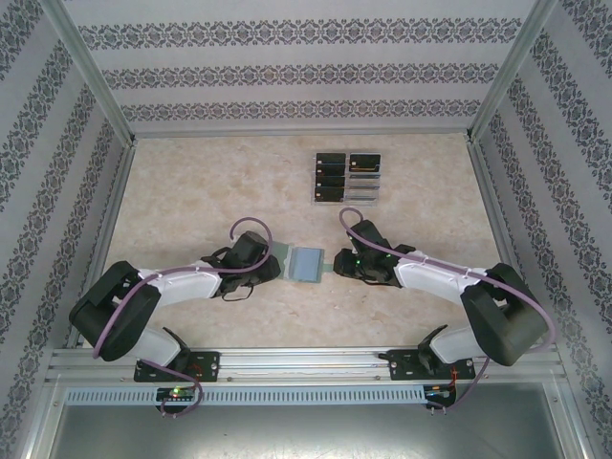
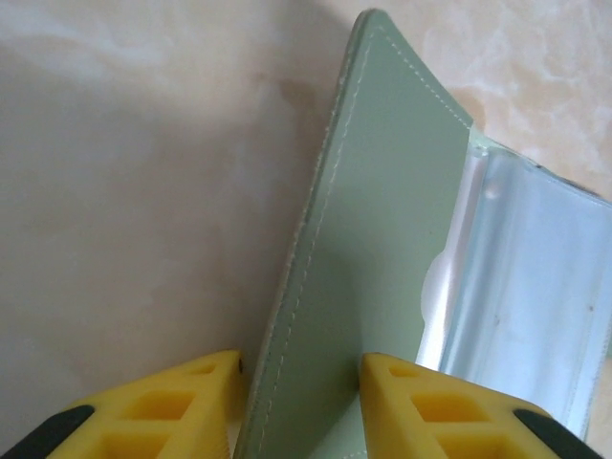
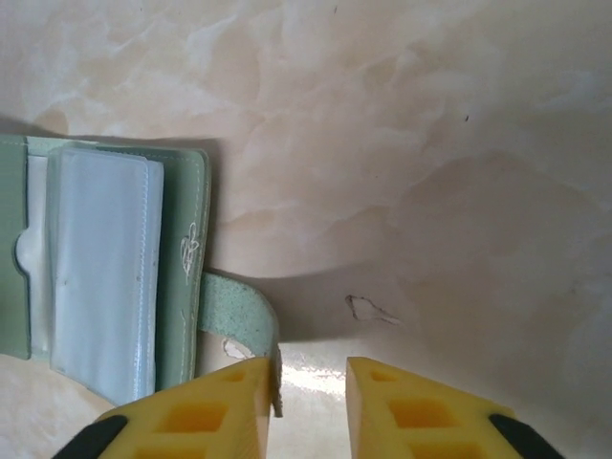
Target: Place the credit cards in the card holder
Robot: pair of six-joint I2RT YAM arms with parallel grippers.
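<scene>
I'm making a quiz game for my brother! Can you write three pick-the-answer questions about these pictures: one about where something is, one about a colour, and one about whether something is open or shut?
1. Where is the clear plastic slotted rack of small black cards?
A. beyond the sage-green folding wallet
B. between the arm bases
C. on top of the wallet

2. What colour are the left gripper's fingers?
A. red
B. yellow
C. white

3. How is the wallet?
A. folded shut
B. open
C. tucked in the rack

Answers:
1 A: in the top view the rack is past the wallet.
2 B: the left wrist view shows yellow fingers at the wallet's flap.
3 B: its pale grey-blue inside shows.
</scene>
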